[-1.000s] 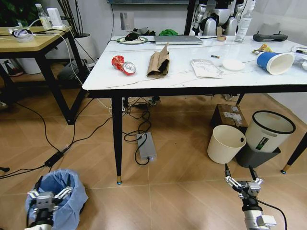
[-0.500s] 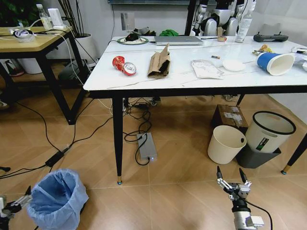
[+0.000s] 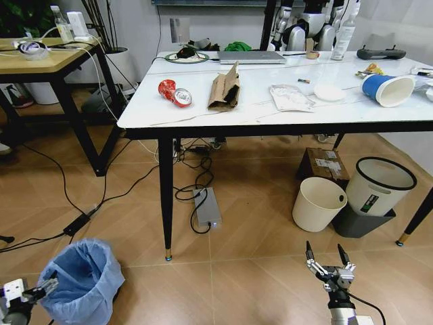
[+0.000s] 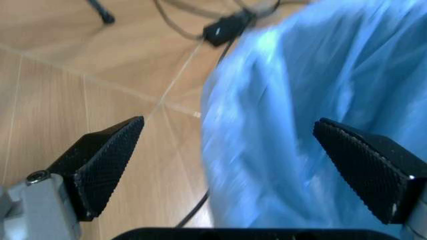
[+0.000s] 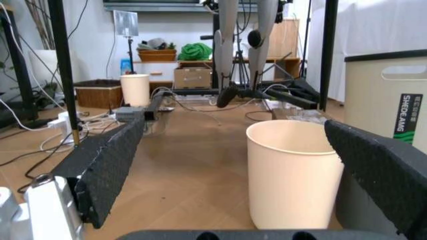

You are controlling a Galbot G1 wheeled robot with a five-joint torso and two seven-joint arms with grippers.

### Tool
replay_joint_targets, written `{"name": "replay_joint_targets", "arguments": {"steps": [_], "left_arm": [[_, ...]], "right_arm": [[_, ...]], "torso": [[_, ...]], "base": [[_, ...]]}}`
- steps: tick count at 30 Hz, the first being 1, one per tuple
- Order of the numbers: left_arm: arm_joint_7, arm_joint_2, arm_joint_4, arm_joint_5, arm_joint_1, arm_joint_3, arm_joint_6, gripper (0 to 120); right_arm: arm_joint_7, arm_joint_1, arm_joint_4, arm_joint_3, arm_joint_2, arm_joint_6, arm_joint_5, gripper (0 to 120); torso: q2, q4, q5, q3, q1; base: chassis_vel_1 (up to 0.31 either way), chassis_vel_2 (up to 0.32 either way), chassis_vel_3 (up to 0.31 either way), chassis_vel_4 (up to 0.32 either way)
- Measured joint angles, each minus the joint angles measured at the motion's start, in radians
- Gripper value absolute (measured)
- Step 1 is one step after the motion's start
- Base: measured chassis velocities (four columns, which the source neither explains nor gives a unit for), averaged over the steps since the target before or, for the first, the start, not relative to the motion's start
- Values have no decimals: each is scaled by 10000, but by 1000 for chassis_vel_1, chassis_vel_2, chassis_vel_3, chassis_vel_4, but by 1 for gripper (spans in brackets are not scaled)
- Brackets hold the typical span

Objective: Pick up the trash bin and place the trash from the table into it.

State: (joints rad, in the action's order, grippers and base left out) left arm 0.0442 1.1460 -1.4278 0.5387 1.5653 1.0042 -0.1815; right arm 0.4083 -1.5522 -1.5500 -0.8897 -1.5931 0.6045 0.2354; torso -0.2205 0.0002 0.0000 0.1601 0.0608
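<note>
The trash bin (image 3: pixel 82 280) is found on the floor, in front of the table (image 3: pixel 284 108) and off its left corner, with its blue bag puffed out over the rim. The left hand (image 3: pixel 27 296) is held low, just beside the bin's outer left side, with its fingers (image 4: pixel 107 162) spread wide; in the left wrist view the bag is seen between them but is not gripped, so a grasp of the rim appears to be under preparation. The right hand (image 3: pixel 327 269) is kept open and empty above the floor, near the cream bucket (image 3: pixel 318 202), presumably waiting. The trash is left spread on the table: a crushed can (image 3: pixel 174 91), torn cardboard (image 3: pixel 224 88), a white wrapper (image 3: pixel 290 97) and a blue cup (image 3: pixel 387 88).
</note>
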Motion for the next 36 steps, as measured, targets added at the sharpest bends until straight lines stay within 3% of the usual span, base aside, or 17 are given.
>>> {"name": "replay_joint_targets", "arguments": {"steps": [6, 8, 11, 21, 27, 31, 33, 36], "left_arm": [[16, 103, 821, -112, -452, -19, -10, 100], [19, 167, 948, -132, -509, -74, -20, 100], [36, 235, 933, -143, -581, -145, -17, 98], [6, 298, 404, -65, -546, -270, -14, 90], [-65, 301, 458, -49, -543, -207, -24, 73], [-59, 368, 598, -100, -581, -194, -19, 53], [-59, 390, 616, -112, -598, -199, -27, 50], [-45, 453, 664, -152, -677, -239, -67, 36]], "right_arm": [[10, -22, -93, -51, -57, 5, -69, 100], [11, -30, -112, -64, -78, 1, -85, 100], [11, -9, -128, -68, -101, -15, -112, 100], [1, 38, -219, -98, -108, -60, -122, 100], [0, 24, -253, -92, -96, -64, -131, 100], [-6, 34, -334, -91, -84, -119, -132, 100], [-9, 30, -360, -93, -76, -141, -132, 100], [-17, 31, -384, -105, -33, -174, -132, 100]], "torso": [[-6, -4, 14, 2, 0], [-6, 0, -9, 6, 2], [-9, -1, 6, 6, 2], [-14, -3, 3, 10, 4], [-15, -2, 3, 11, 4], [-18, 0, 7, 11, 4], [-18, 1, 2, 12, 5], [-19, 0, 6, 12, 5]], "base": [[0, 0, 0, 0], [0, 0, 0, 0], [0, 0, 0, 0], [0, 0, 0, 0], [0, 0, 0, 0], [0, 0, 0, 0], [0, 0, 0, 0], [0, 0, 0, 0]]}}
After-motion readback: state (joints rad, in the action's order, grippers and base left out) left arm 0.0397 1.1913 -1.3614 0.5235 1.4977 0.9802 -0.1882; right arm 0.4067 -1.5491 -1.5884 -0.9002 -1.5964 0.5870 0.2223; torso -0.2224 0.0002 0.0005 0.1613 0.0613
